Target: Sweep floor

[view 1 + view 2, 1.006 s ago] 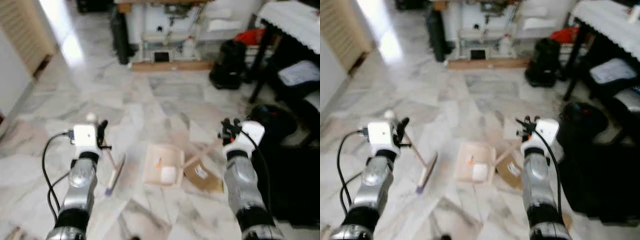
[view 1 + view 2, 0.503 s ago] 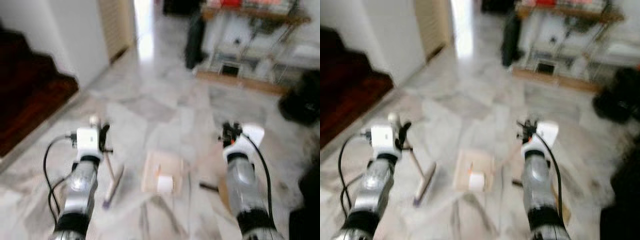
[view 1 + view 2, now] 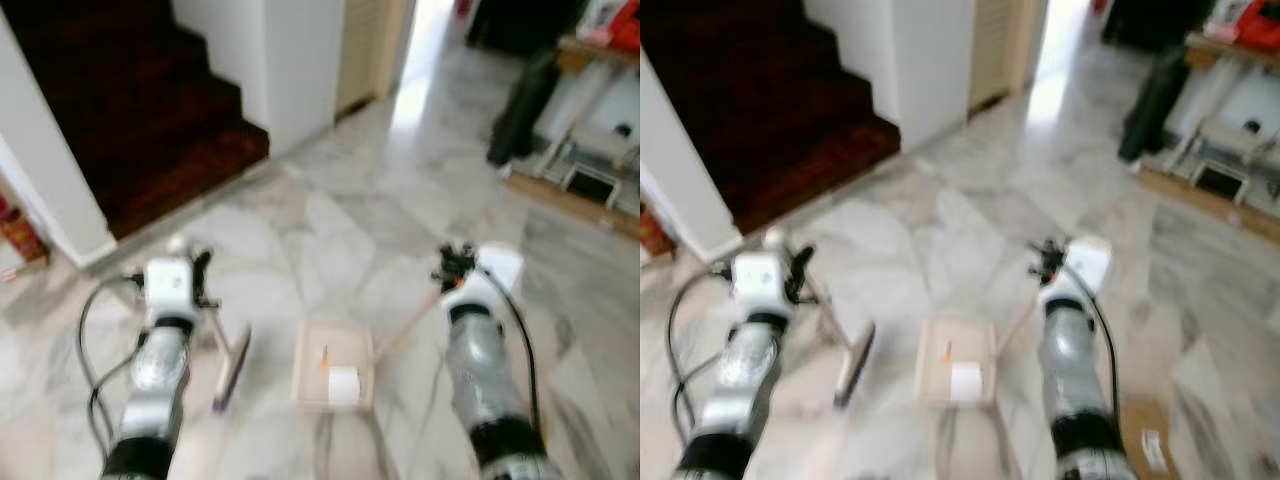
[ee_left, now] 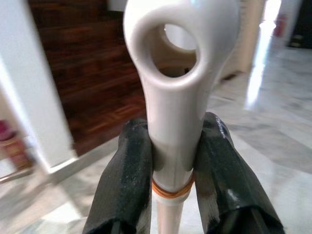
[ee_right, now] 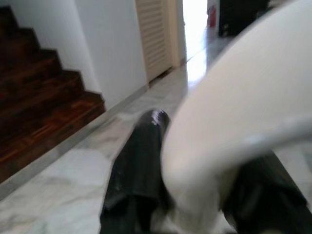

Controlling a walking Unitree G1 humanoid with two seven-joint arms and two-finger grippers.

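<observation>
Marble floor [image 3: 330,230] spreads ahead, with dark wooden stairs [image 3: 130,110] at the far left. The left gripper [image 4: 168,161] has its jaws clenched on the white broom handle [image 4: 178,97], just below the hanging hole; the broom head [image 3: 232,355] rests on the floor to the right of that arm. The right gripper [image 5: 195,175] has its jaws grasping the pale dustpan handle [image 5: 234,117]. The dustpan [image 3: 333,352] sits on the floor between the arms, holding a white roll [image 3: 342,384]. A cardboard piece [image 3: 1148,445] lies at the right.
</observation>
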